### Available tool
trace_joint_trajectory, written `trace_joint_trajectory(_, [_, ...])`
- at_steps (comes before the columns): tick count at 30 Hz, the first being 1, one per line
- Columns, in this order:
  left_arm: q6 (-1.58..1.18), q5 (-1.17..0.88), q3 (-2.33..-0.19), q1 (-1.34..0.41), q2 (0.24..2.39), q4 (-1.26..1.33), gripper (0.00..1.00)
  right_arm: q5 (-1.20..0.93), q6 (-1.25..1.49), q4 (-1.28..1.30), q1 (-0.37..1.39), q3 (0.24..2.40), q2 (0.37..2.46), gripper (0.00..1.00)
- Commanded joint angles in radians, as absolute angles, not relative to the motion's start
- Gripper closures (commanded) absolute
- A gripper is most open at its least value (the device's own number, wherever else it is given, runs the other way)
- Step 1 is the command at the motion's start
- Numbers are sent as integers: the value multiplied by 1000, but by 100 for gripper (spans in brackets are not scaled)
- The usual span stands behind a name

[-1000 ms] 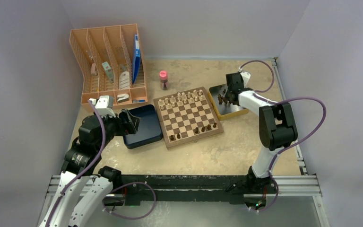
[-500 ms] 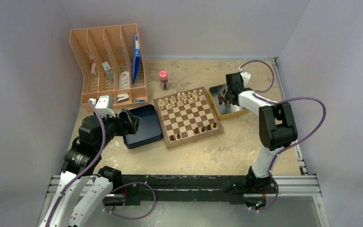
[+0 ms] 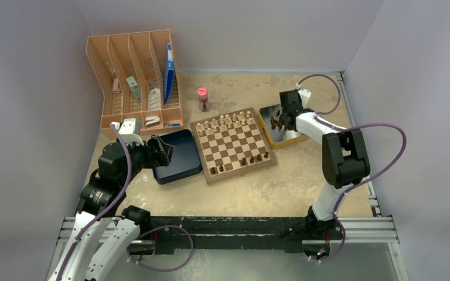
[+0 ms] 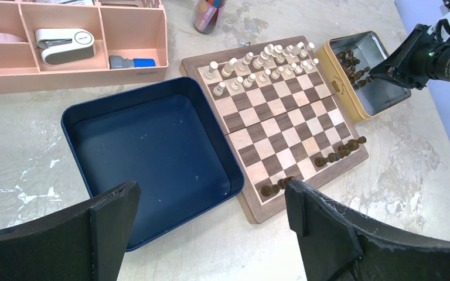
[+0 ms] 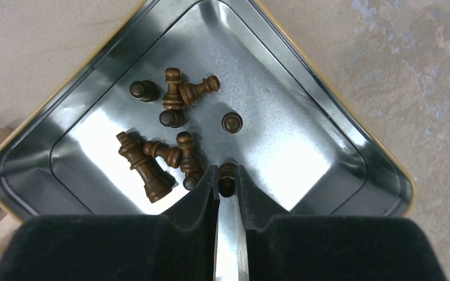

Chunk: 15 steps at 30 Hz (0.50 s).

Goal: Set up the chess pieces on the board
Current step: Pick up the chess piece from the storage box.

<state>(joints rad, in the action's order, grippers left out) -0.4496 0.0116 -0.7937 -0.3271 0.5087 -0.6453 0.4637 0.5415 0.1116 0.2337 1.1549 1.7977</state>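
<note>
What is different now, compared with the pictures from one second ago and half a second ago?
The right gripper has closed inside the metal tin on one dark chess piece; its arm shifted only very slightly. The left gripper stays open by the blue box, and nothing on the board has moved.

Dark chess pieces lie jumbled in a tin; several stand at the near edge of the board.

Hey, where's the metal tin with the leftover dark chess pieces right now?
Top view: the tin sits just right of the chessboard, toward the back; the right claw pinches one dark piece inside it.
</note>
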Motion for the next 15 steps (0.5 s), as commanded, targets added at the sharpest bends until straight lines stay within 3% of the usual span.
trace_joint_trajectory(1, [-433, 12, -794, -321, 513, -594, 5, 513, 535, 137, 250, 1189, 1698, 87])
trace_joint_trajectory(15, [-433, 11, -792, -320, 517, -593, 5, 447, 493, 213, 325, 1230, 1569, 87])
